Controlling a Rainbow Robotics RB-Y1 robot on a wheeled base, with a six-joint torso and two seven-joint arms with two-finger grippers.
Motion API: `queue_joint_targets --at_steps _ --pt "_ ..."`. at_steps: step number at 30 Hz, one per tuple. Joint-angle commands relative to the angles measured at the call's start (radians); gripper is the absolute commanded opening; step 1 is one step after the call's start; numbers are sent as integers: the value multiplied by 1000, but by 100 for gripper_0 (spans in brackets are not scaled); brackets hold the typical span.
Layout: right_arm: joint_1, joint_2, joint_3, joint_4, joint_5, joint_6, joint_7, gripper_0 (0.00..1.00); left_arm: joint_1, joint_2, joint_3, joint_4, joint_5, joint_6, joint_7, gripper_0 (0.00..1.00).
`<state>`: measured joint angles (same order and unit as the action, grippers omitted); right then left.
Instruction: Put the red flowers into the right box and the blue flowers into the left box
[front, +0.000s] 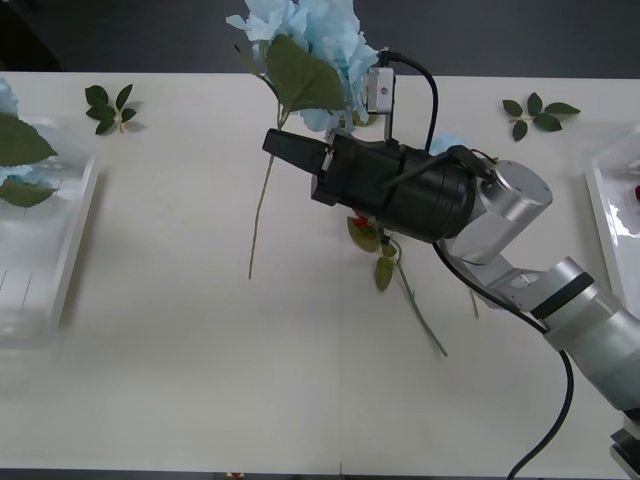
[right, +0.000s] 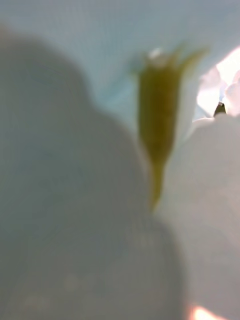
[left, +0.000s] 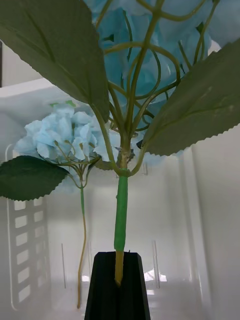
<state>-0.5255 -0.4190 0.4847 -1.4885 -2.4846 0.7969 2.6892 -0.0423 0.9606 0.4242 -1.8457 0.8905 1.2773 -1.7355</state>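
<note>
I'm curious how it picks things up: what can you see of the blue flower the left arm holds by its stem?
The held blue flower looks artificial: a fluffy pale-blue clustered head on branching green stalks, two broad dark green saw-edged leaves, a stem bright green, then yellowish at its end. The left gripper has its black jaws shut on that end. It is over the white left box, where another blue flower lies.

Bare table (front: 200, 380) near side; stems (front: 262, 200) mid-table
</note>
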Motion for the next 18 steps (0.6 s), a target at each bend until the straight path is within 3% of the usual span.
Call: queue_joint_targets --at_steps 1,8,18 --pt "-39 11 -6 -38 -5 -12 16 0 1 26 -10 48 -35 -72 -29 0" --pt "-50 12 0 -36 -5 -16 16 0 1 24 -91 103 -194 -116 -33 0" --pt "-70 11 18 -38 -5 -45 16 0 1 24 -159 146 -263 -116 -25 0"
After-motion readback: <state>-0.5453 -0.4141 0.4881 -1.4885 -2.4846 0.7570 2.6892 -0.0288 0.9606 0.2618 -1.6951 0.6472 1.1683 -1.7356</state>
